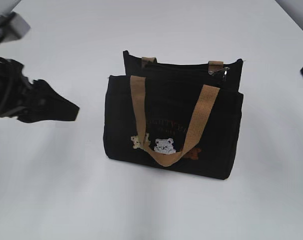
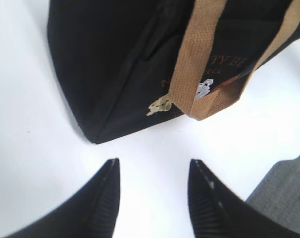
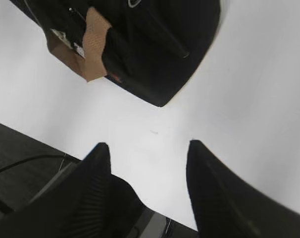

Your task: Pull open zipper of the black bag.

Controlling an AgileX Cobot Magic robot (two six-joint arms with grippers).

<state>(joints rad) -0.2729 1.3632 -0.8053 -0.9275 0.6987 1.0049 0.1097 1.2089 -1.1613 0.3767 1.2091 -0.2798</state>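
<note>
Zipper (image 1: 191,70) on the black bag (image 1: 174,125) looks open from here, slider and ring pull (image 1: 219,71) parked at the right end of the top edge, so the pull is done and you're backing off, nothing in hand. Bag's standing upright mid tabletop (image 1: 151,210), tan handle (image 1: 166,125) flopped over the front. Your left pincer (image 2: 152,191) has its jaws apart and empty, near the bag's lower left corner but not touching. Right pincer (image 3: 147,163) is also spread with nothing in it, off by the other end.

My guess for the next bit: both arms back away out of view, leaving the bag as it is.

Tabletop is plain white and bare otherwise; the right wrist view shows a dark floor past its edge.
</note>
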